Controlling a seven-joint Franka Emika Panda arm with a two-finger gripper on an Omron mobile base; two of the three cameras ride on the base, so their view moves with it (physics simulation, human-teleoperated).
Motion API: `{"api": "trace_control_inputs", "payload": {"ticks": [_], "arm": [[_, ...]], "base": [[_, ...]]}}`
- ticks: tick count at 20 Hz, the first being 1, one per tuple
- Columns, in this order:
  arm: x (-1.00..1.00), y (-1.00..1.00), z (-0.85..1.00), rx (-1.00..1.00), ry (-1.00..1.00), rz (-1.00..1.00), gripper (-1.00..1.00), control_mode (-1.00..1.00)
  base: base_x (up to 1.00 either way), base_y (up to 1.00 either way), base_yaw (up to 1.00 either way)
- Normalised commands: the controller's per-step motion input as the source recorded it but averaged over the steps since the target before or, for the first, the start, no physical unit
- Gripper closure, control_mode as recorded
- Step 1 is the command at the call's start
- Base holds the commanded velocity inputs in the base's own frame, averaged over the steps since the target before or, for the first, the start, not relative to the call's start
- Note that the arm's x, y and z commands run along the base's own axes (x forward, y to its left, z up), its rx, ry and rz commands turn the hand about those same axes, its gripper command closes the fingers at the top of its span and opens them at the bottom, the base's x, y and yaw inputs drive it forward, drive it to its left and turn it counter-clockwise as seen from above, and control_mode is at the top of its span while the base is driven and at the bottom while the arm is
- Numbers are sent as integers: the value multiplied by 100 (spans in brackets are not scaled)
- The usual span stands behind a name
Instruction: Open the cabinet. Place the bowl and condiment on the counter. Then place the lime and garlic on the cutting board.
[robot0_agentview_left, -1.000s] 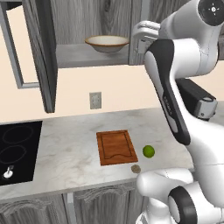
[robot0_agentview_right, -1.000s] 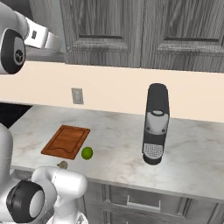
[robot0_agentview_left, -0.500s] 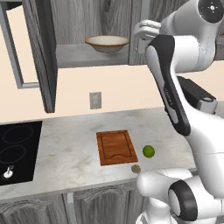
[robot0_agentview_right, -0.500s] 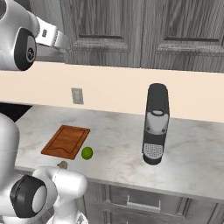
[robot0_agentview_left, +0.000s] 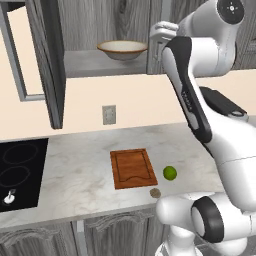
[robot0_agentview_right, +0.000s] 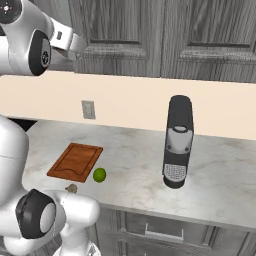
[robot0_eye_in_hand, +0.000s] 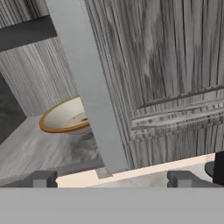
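Observation:
The cabinet's left door (robot0_agentview_left: 47, 65) stands swung open and its right door (robot0_eye_in_hand: 170, 65) is shut. On the shelf inside sits the cream bowl (robot0_agentview_left: 122, 49) with its brown rim, seen too in the hand view as the bowl (robot0_eye_in_hand: 65, 116). My gripper (robot0_agentview_left: 159, 36) hovers open at shelf height, just right of the bowl, facing the right door's edge; its open tips frame that edge, gripper (robot0_eye_in_hand: 111, 179). On the counter (robot0_agentview_left: 75, 175) lie the cutting board (robot0_agentview_left: 132, 167), the lime (robot0_agentview_left: 170, 173) and the garlic (robot0_agentview_left: 155, 192). The condiment is out of view.
A black cooktop (robot0_agentview_left: 20, 170) lies at the counter's left end. A wall outlet (robot0_agentview_left: 108, 114) is behind the board. A dark coffee machine (robot0_agentview_right: 177, 142) stands on the counter to the right, under closed upper doors (robot0_agentview_right: 200, 35).
The arm has swung a little and the hand has edged closer to the cabinet front. The jaws stayed open; bowl, lime, garlic and board have not moved.

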Motion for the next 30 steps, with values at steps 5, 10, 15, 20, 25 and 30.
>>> {"api": "trace_control_inputs", "payload": {"ticks": [5,10,15,20,25,30], "arm": [[19,0,-10,-3,0,0,-100,-100],[15,0,-9,-6,0,0,-100,-100],[30,0,0,-1,0,0,-100,-100],[39,0,0,0,0,3,-100,-100],[35,0,-1,0,0,3,-100,-100],[35,0,-5,0,0,3,-100,-100]], "base": [[0,0,0],[0,0,0],[0,0,0],[0,0,0],[0,0,0],[0,0,0]]}}
